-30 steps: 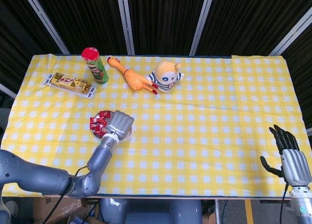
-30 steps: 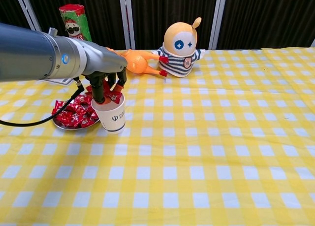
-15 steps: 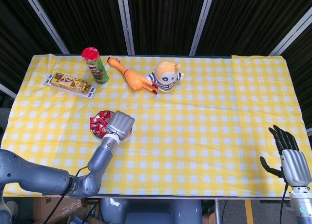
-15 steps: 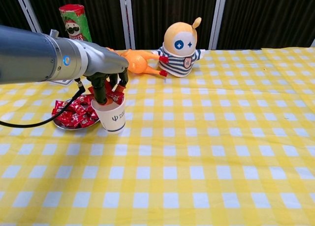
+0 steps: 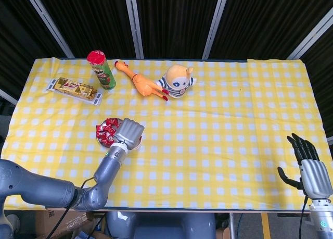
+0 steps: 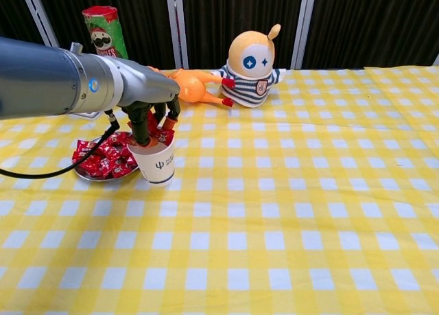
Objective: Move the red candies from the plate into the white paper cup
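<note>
- Seen from the head view, the bench [image 5: 223,145] carries a yellow checked cloth; near its left front, the left hand [image 5: 129,132] sits over the white paper cup, which it hides from this camera.
- Just left of that hand lies the plate [image 5: 106,125] with red candies [image 5: 103,135] heaped on it.
- At the far side stand a green crisp tube [image 5: 102,70], a rubber chicken [image 5: 141,85] and a striped plush toy [image 5: 177,80]; a gold snack box [image 5: 75,89] lies far left. All are well apart from the cup.
- Off the near right corner, the right hand [image 5: 309,167] is level with fingers straight and apart, holding nothing.
- From the chest view, the left hand [image 6: 148,99] points its fingers down into the mouth of the white paper cup [image 6: 158,166]; something red shows among the fingertips, but whether it is gripped cannot be told.
- Touching or just beside the cup's left side is the plate [image 6: 92,176], and red candies [image 6: 103,156] remain on it.
- Behind the cup, the rubber chicken [image 6: 192,87] and plush toy [image 6: 254,68] stand clear of the arm.
</note>
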Controlling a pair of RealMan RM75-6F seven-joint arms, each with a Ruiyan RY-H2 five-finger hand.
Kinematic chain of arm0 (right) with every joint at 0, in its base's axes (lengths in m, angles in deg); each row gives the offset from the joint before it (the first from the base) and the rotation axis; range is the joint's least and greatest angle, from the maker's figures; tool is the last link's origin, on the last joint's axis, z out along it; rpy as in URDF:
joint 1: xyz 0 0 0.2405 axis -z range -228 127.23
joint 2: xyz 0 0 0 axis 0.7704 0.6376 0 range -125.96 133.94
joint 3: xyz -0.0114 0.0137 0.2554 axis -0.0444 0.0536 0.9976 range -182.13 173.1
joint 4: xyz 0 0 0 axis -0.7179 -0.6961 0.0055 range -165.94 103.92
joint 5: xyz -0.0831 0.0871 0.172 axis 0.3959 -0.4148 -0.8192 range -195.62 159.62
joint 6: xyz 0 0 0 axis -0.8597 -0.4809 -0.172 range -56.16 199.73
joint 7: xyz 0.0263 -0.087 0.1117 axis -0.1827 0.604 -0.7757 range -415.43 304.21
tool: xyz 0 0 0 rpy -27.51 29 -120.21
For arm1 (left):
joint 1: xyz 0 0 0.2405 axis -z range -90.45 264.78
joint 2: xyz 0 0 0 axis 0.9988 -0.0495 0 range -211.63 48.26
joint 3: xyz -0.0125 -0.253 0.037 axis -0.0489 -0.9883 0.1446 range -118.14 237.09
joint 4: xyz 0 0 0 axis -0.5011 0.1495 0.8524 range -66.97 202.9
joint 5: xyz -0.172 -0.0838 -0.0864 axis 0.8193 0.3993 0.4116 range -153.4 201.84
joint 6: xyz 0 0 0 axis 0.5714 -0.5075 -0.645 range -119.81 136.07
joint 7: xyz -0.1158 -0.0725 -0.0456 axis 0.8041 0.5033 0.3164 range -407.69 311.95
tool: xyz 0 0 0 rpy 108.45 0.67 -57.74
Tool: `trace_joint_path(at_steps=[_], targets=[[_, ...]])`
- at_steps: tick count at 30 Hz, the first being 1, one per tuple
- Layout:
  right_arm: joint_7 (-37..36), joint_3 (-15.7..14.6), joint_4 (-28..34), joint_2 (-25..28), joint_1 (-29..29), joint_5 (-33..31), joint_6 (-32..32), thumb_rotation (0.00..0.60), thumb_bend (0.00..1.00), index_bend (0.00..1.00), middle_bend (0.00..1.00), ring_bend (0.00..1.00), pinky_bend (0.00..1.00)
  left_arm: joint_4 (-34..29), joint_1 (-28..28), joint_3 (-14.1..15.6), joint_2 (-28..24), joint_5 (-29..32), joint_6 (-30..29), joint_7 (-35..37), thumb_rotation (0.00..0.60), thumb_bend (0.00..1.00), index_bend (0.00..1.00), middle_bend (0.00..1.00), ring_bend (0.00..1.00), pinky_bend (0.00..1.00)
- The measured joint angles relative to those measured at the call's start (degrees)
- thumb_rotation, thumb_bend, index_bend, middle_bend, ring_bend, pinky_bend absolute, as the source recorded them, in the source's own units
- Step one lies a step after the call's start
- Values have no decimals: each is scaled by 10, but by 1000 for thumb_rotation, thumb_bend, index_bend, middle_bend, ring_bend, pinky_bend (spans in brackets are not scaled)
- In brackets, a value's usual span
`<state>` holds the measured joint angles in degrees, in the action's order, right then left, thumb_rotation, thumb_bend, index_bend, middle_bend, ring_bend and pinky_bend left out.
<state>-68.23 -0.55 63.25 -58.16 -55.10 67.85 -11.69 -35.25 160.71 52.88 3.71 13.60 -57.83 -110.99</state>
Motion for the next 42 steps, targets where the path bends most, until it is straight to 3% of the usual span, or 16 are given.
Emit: trace_joint_path(at_steps=[11,33,42], targets=[[-1,0,0,0,0,0,0,600,408,0,0,0,0,-3,-1,-1,-1,-5,-1,6,600,385,368,443,880,885],[-1,1,0,0,1,0,-2,600,409,0,0,0,0,-31,-18,-7,-23,-33,-11,43,600,382,366,429,881,885],[0,1,0,0,1,0,-3,600,408,0,0,0,0,-53,-59,-12,-62,-73,-29,106,600,260,215,279,873,886]])
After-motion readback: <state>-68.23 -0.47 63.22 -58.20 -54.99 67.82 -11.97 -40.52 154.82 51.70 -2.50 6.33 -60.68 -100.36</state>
